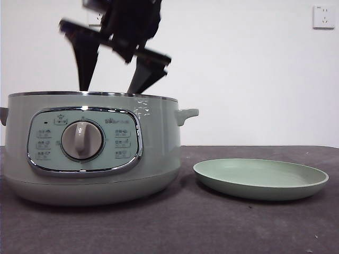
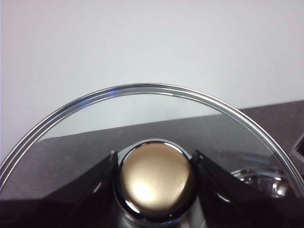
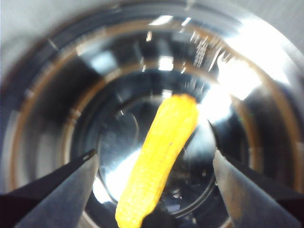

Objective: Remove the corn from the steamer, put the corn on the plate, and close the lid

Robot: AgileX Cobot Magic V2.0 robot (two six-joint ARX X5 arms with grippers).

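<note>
A plain white wall with a white socket plate (image 1: 323,16) at the upper right of the front view backs a dark grey tabletop (image 1: 175,227). On the left of that view stands the large round sage-green steamer (image 1: 90,151) with a chrome rim and grey dial; small print and icons mark its chrome-framed panel, but none of it can be read. Just beside it, lower right, lies the shallow round pale green plate (image 1: 260,178), bare.

The right gripper (image 1: 108,87) comes down from the top of the front view into the open pot, jaws spread apart. In its wrist view the stubby yellow-orange corn (image 3: 159,159) lies on the shiny metal floor of the steamer, between the two jaws and touching neither; its long axis runs from the lower centre of the frame up toward the centre-right.

The left gripper (image 2: 154,178) is clamped on the knob of the round glass lid (image 2: 142,109) with its chrome rim, held clear of the pot.
</note>
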